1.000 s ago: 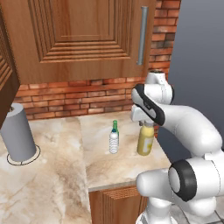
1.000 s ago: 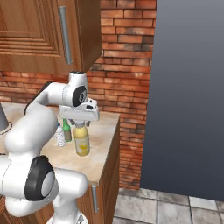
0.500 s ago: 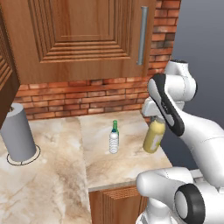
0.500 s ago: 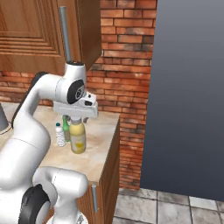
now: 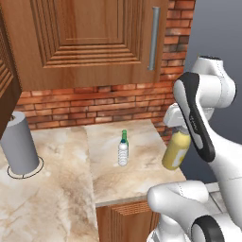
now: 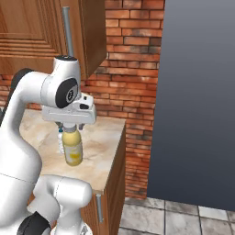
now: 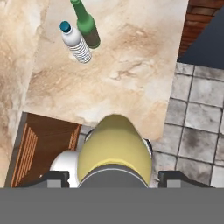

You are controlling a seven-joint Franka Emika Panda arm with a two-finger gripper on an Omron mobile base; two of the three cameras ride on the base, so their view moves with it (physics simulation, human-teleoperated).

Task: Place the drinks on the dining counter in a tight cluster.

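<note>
Lifted since a second ago, the juice bottle [image 5: 176, 150] now hangs clear of the small counter [image 5: 142, 175] near its right edge. My gripper [image 6: 69, 126] is clamped on its neck, long axis near upright. I note the water bottle [image 5: 123, 153] and green bottle [image 5: 125, 137] standing together, well to its left.

Marbled counter [image 5: 142, 175], water bottle [image 5: 123, 154] and green bottle [image 5: 125, 138] standing on it, touching
</note>
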